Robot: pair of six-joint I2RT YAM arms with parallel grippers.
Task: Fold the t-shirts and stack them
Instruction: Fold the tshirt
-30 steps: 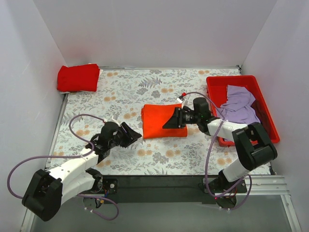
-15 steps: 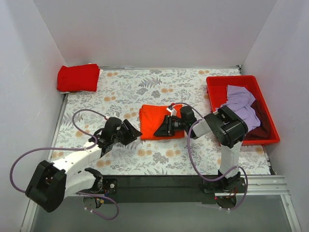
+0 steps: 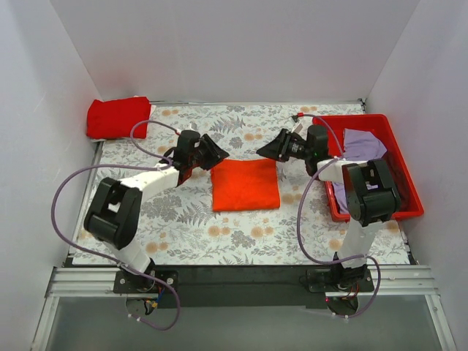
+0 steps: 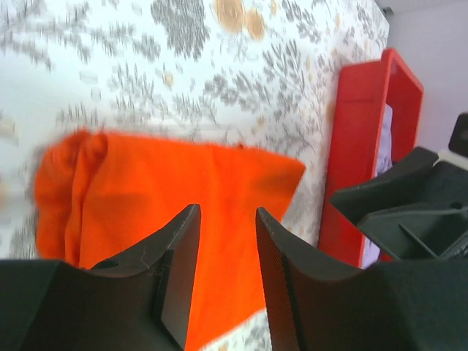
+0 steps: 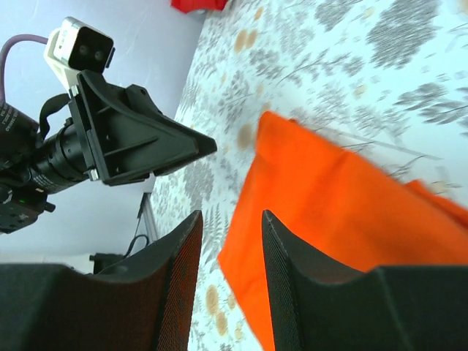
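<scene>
A bright orange t-shirt [image 3: 245, 184] lies folded in a flat rectangle at the middle of the table. My left gripper [image 3: 213, 152] hovers by its far left corner and my right gripper [image 3: 268, 149] by its far right corner. Both are open and hold nothing. The left wrist view looks past the left gripper [image 4: 227, 213] onto the orange t-shirt [image 4: 161, 197]. Beyond the right gripper [image 5: 231, 216], the same orange t-shirt [image 5: 344, 212] shows in the right wrist view. A deeper red t-shirt [image 3: 117, 117] rests folded at the back left corner. A pale lavender t-shirt [image 3: 363, 142] lies crumpled in the bin.
The rigid red plastic bin [image 3: 349, 123] stands at the right edge of the table, with the right arm's links leaning over its near side. White walls close in the back and both sides. The floral tablecloth [image 3: 183, 219] covers the table.
Both grippers have swung from the near side of the orange t-shirt to its far edge. The right gripper has come off the shirt, which now lies flatter and squarer.
</scene>
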